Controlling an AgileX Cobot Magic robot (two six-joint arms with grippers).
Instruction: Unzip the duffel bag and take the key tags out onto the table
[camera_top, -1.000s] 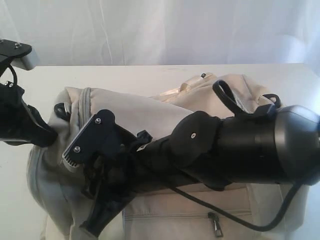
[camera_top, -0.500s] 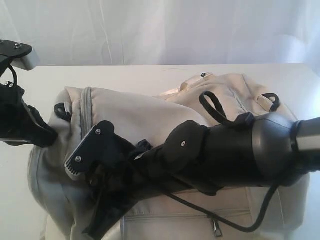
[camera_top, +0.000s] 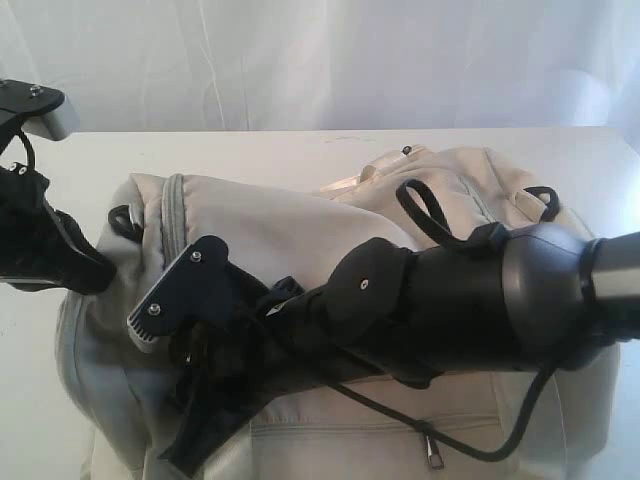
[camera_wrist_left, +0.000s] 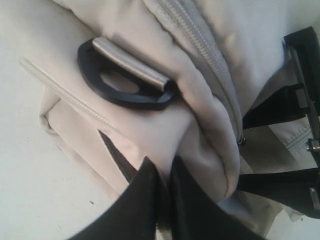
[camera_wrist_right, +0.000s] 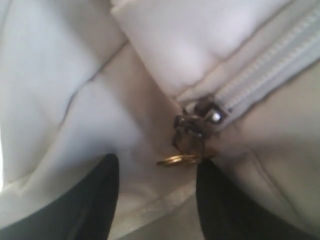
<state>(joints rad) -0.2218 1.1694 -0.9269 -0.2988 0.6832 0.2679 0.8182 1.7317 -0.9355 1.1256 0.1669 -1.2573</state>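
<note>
I'm pinching a fold at the end of the duffel bag (camera_top: 270, 225) with my left jaws, pressed together on the cream fabric just beside the dark ring (camera_wrist_left: 131, 101) and its webbing loop. I'm judging this as anchoring: it's holding the zip (camera_wrist_left: 200, 45) taut and stopping the bag sliding on the counter (camera_top: 250, 150) once the slider gets tugged. My right jaws are standing spread, reaching across the front of the bag, one on each side of the zipper pull (camera_wrist_right: 189, 131) and not touching it. The pull is hanging off the slider with a small brass ring (camera_wrist_right: 176, 160) under it, sitting between and just ahead of the tips. This line-up is looking like prep for closing on the pull. Zip teeth past the slider are looking meshed, so I'm reading the bag as not yet opened there. Key tags are not showing in any view; I'm guessing they are sitting inside the bag, can't confirm. The bag is lying on the counter, filling most of the near part. Writing: I'm finding no brand, label or readable text on bag, ring or pull
</note>
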